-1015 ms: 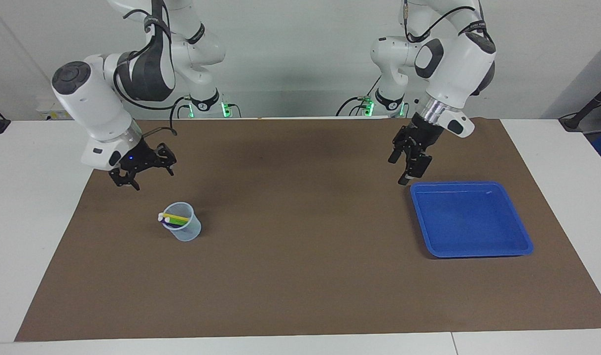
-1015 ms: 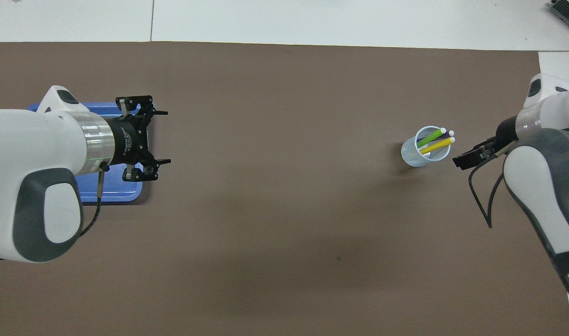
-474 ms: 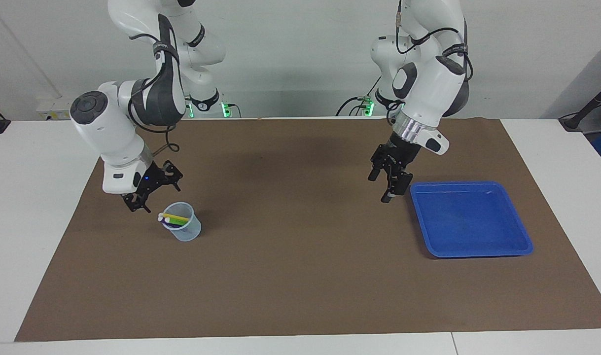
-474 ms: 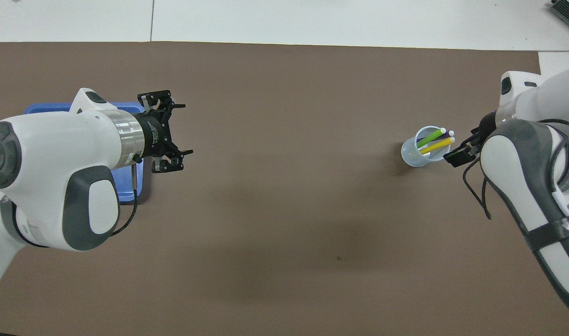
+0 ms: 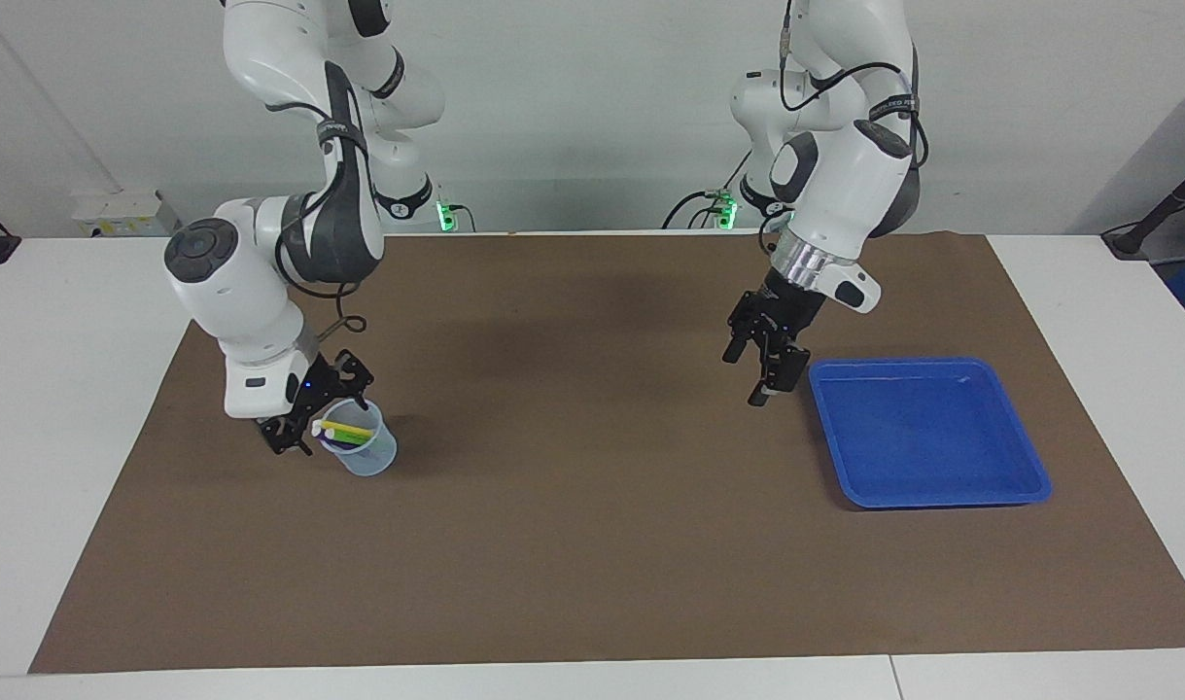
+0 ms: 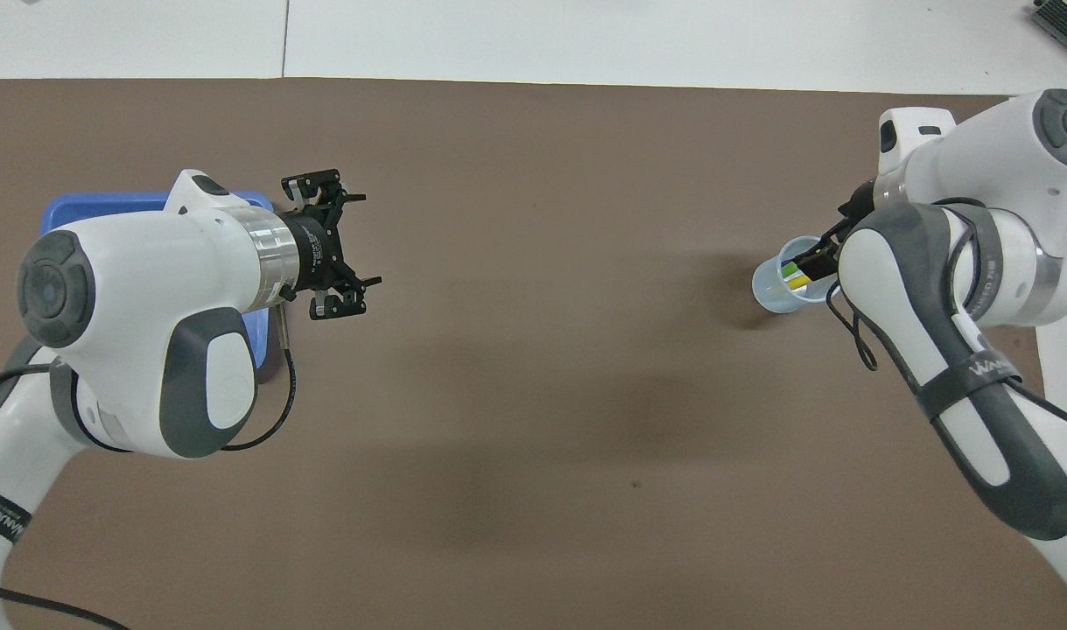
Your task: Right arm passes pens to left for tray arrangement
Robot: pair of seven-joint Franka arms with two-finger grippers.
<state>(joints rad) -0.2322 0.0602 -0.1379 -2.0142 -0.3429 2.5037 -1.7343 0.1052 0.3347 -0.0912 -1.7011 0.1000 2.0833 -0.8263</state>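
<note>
- My right end effector (image 5: pixel 318 416) is low at the translucent cup (image 5: pixel 362 450), its fingers spread wide on either side of the pale pen tips at the cup's rim; nothing is pinched.
- Whether a finger touches the cup wall or a pen, I cannot tell from either view.
- The pens (image 5: pixel 344 430) stand slanted inside the cup: the yellow one lies uppermost in the facing view, and bits of green and purple show beside it from overhead.
- From overhead my own right forearm covers most of the cup mouth; only part of the rim and short stretches of pen (image 6: pixel 794 273) show.
- The cup sits on the brown mat (image 5: pixel 592 544) toward my right arm's end of the table.
- My left end effector (image 5: pixel 769 365) hangs in the air over bare mat just beside the corner of the tray, fingers spread and holding nothing.
- The blue tray (image 5: pixel 1029 465) lies flat on the mat toward my left arm's end of the table, well apart from the cup. No pen in it.
- From overhead my left forearm hides most of the tray; the far rim with both its corners and part of one side show.
- The mat covers most of the white table (image 5: pixel 67 321).
</note>
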